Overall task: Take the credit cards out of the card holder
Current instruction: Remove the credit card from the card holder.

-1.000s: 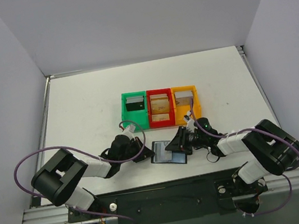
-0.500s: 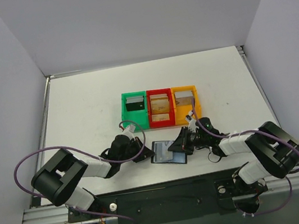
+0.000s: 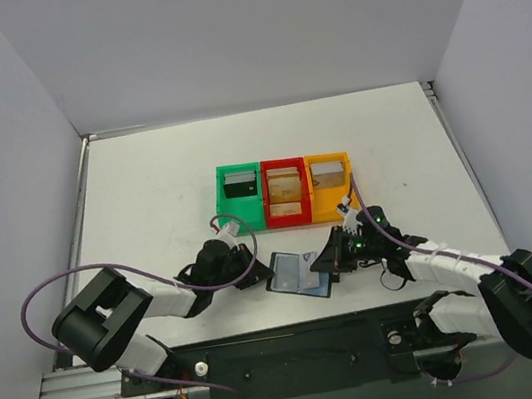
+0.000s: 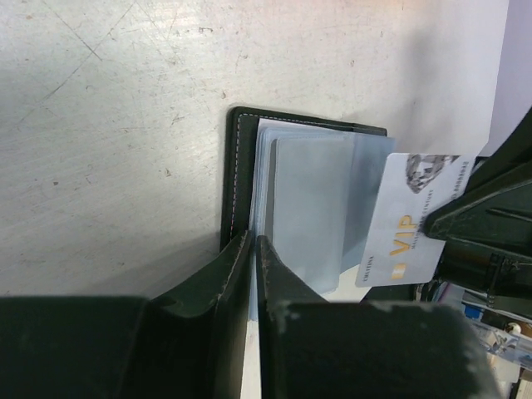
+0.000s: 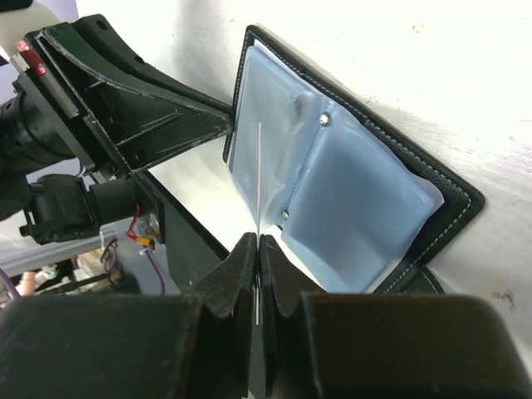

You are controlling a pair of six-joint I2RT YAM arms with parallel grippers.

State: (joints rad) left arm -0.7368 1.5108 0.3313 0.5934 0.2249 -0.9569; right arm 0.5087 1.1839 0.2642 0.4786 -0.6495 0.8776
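Note:
The card holder (image 3: 298, 273) lies open on the table between both grippers, with a black edge and pale blue-grey sleeves. It also shows in the left wrist view (image 4: 307, 199) and the right wrist view (image 5: 357, 199). My left gripper (image 3: 257, 270) (image 4: 254, 241) is slightly open at the holder's left sleeve edge. My right gripper (image 3: 334, 259) (image 5: 258, 239) is shut on a silver credit card (image 4: 407, 220) marked VIP. The card is fully out of the sleeve, above the holder's right side, and is seen edge-on in the right wrist view (image 5: 260, 179).
Three joined bins stand behind the holder: green (image 3: 240, 185), red (image 3: 286, 194) and orange (image 3: 329, 184), each with cards inside. The white table (image 3: 144, 198) stretches to the left and right, with walls on three sides.
My right gripper has moved a little right, drawing the card out; its arm has swung out to the right. The left gripper has held still.

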